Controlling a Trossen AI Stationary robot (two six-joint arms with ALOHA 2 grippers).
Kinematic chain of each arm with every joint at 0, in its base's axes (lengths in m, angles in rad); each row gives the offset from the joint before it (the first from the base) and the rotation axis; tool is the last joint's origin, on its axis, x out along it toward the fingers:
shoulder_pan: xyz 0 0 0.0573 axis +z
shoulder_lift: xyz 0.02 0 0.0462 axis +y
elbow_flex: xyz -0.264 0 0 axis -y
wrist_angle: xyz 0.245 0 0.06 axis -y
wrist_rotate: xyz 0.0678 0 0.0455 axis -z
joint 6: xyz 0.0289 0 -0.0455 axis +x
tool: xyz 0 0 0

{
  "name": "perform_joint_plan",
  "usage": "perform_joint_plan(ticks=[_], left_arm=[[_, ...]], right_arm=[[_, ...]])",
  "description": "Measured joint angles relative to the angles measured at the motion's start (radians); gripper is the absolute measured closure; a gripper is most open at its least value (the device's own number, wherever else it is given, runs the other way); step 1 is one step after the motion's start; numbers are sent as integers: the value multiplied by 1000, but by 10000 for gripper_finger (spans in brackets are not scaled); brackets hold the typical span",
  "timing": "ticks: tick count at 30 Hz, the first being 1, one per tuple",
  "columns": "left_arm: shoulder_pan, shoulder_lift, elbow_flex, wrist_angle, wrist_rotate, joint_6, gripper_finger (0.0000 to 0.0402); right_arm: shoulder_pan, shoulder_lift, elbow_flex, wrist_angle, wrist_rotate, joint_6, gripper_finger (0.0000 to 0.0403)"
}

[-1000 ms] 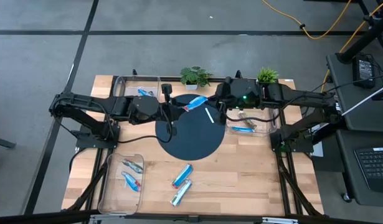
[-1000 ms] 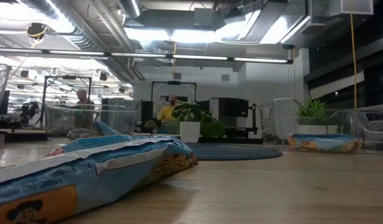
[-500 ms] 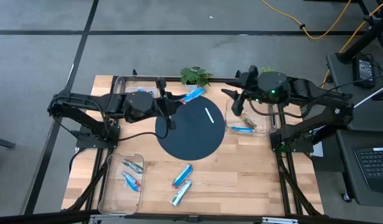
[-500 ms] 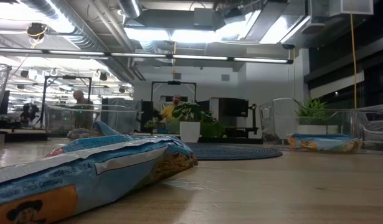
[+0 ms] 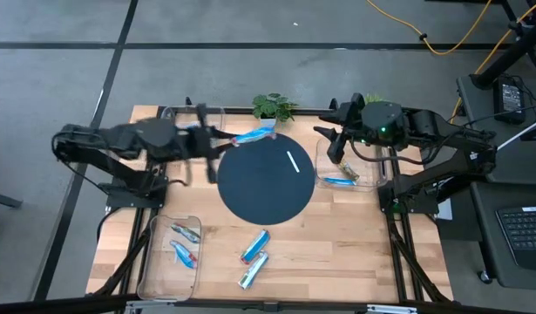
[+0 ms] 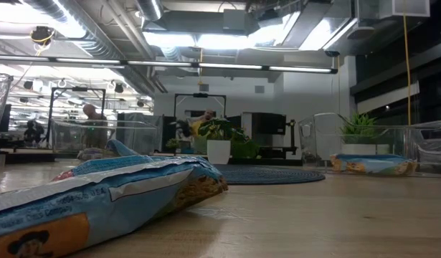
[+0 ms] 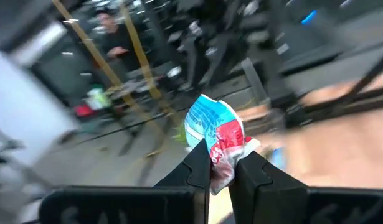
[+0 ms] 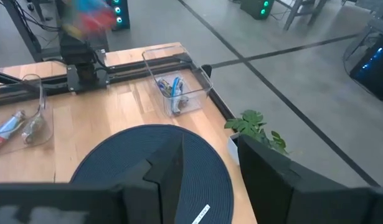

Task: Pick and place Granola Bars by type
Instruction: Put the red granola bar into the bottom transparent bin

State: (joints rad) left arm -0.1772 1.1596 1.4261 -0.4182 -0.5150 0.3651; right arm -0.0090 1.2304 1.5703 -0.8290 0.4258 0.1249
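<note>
On the left of the counter (image 5: 337, 244), in the high view, a clear bin (image 5: 173, 253) at the near left corner is seen to hold two sorted bars (image 5: 184, 243). A second clear bin (image 5: 187, 122) at the far left edge holds at least one more, as shown in the right wrist view. Just beside that far bin, the left hand (image 5: 217, 139) is clamped on one end of a blue granola bar (image 5: 253, 134), which is held in the air above the far left rim of the dark round mat (image 5: 266, 177). The bar's long axis runs nearly level from left to right, with the free end tilted slightly toward the small potted plant (image 5: 269, 106). In the left wrist view the red-and-blue wrapper end (image 7: 217, 135) is pinched between the two fingers (image 7: 195, 168).

A thin white mark (image 5: 294, 161) lies on the mat. Near the front edge, two loose bars (image 5: 254, 258) lie side by side, both angled diagonally; these are judged still unsorted.

On the right, a third bin (image 5: 348, 170) contains one blue bar (image 5: 341, 181) lying roughly left to right. The right hand (image 5: 334, 137) hangs above this bin with its fingers apart and nothing held.

The task is judged a little over half done: one bar carried, two left.
</note>
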Motion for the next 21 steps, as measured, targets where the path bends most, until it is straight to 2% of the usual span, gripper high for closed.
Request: perform_joint_plan(ticks=[4, 11, 21], left_arm=[[-1, -80, 2, -79, 144, -122, 376], [-1, -159, 2, -173, 279, -195, 376], [-1, -296, 1, -444, 297, -407, 375]], right_arm=[[0, 0, 0, -15, 0, -2, 248], [0, 0, 0, -14, 0, -3, 248], [0, 2, 0, -14, 1, 2, 248]])
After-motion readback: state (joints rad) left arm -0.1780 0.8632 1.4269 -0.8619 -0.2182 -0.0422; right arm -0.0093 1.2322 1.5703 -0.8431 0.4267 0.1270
